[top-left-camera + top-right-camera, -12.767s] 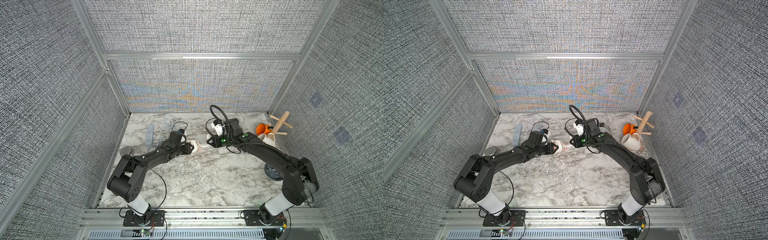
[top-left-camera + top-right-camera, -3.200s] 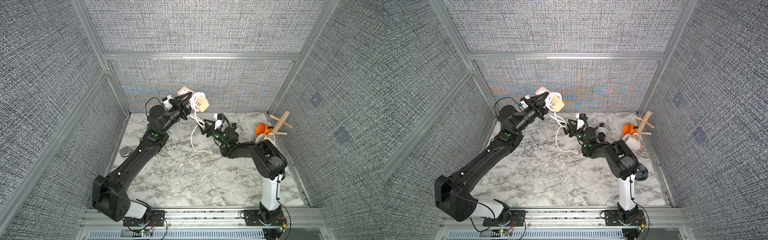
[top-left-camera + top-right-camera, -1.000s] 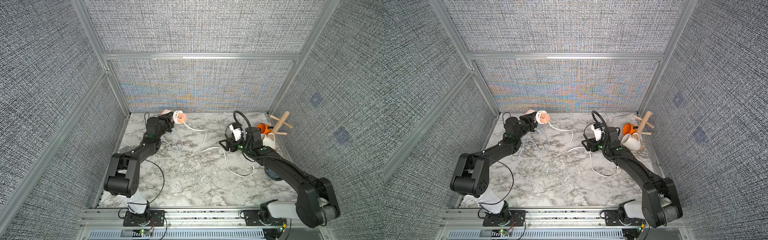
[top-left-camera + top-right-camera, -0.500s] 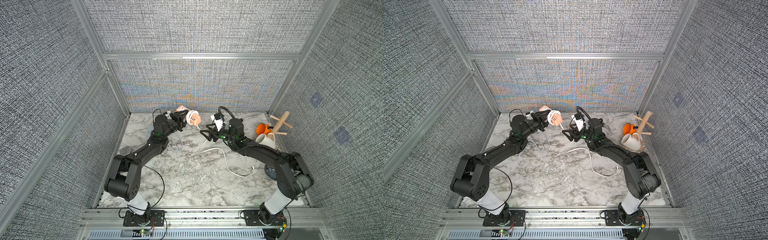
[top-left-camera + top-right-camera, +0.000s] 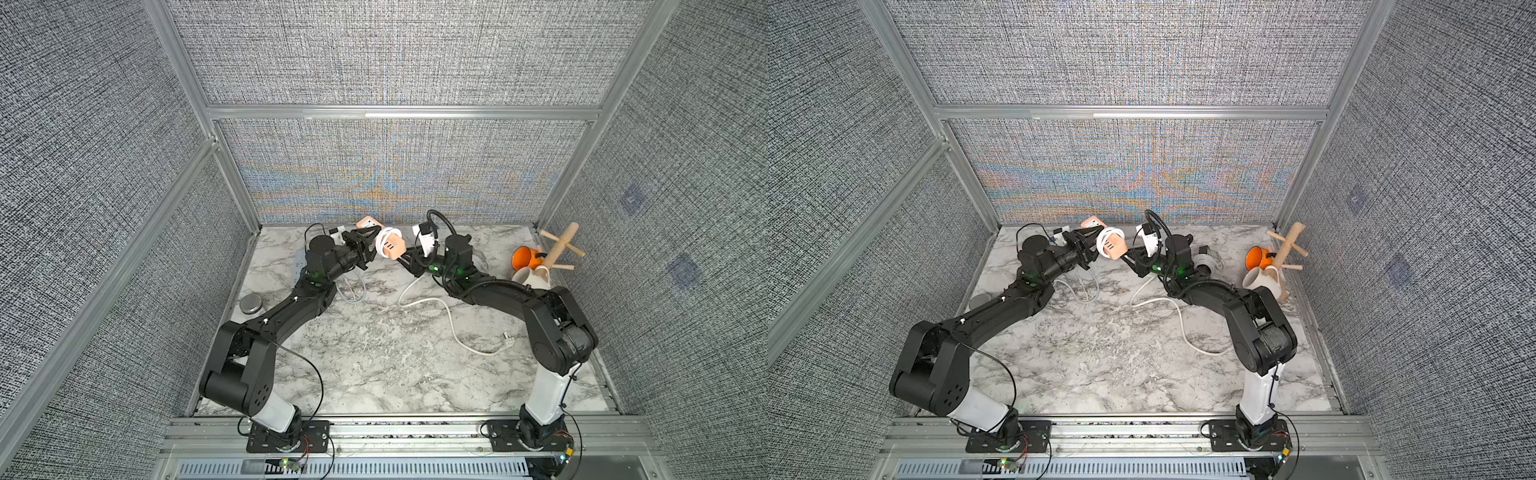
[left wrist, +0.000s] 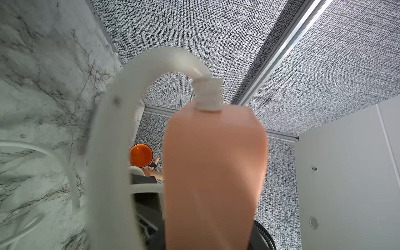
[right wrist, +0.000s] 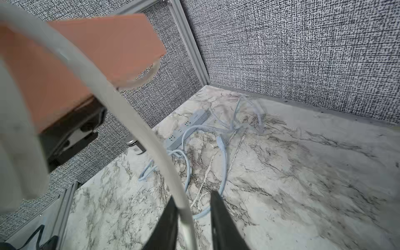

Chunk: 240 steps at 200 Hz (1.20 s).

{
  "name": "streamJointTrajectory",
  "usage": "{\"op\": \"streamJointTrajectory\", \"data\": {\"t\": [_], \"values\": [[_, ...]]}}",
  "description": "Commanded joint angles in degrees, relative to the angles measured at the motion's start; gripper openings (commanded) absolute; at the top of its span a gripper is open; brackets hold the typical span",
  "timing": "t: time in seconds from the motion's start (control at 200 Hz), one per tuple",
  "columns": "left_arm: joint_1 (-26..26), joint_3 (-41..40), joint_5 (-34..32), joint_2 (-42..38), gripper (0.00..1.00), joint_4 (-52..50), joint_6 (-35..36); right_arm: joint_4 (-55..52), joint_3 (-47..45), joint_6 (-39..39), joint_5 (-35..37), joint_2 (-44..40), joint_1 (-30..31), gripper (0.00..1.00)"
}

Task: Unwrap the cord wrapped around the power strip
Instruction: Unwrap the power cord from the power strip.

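Observation:
The peach power strip hangs above the back middle of the table, with my left gripper shut on one end. The white cord still loops round it, as the left wrist view shows close up around the strip. From there the cord drops to the marble and trails to its plug. My right gripper is just right of the strip. In the right wrist view the cord runs between that gripper's fingers. One finger touches it and a gap shows at the other.
A pale blue power strip with its loose cord lies at the back left, and a round metal tin sits near the left wall. An orange mug, a white mug and a wooden mug tree stand at the back right.
The left arm has carried the strip up above the middle. The right arm has swung in from the right, and its fingers now straddle the cord beside the strip.

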Motion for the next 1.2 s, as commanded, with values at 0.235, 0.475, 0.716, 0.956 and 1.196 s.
{"op": "streamJointTrajectory", "data": {"t": [0.235, 0.475, 0.716, 0.956, 1.196], "values": [[0.19, -8.39, -1.14, -1.29, 0.00, 7.51, 1.60, -5.51, -0.10, -2.47, -3.01, -5.64, -2.48, 0.03], [0.33, -10.13, -5.90, 4.63, 0.00, 11.17, 2.12, -15.58, -4.91, -11.57, -2.98, -15.55, -0.04, 0.00], [-0.26, -4.73, -7.16, 13.75, 0.00, 21.41, -2.78, -21.21, -12.70, -16.17, 2.93, -19.72, 5.40, 0.00], [-0.09, -1.83, -6.00, 13.36, 0.00, 20.88, -3.33, -15.86, -18.47, -13.29, 4.20, -15.27, 4.84, 0.00], [0.65, -5.79, -1.91, 10.50, 0.00, 22.83, -3.78, -15.48, -16.70, -5.60, 4.26, -9.85, -4.17, 0.00]]}}
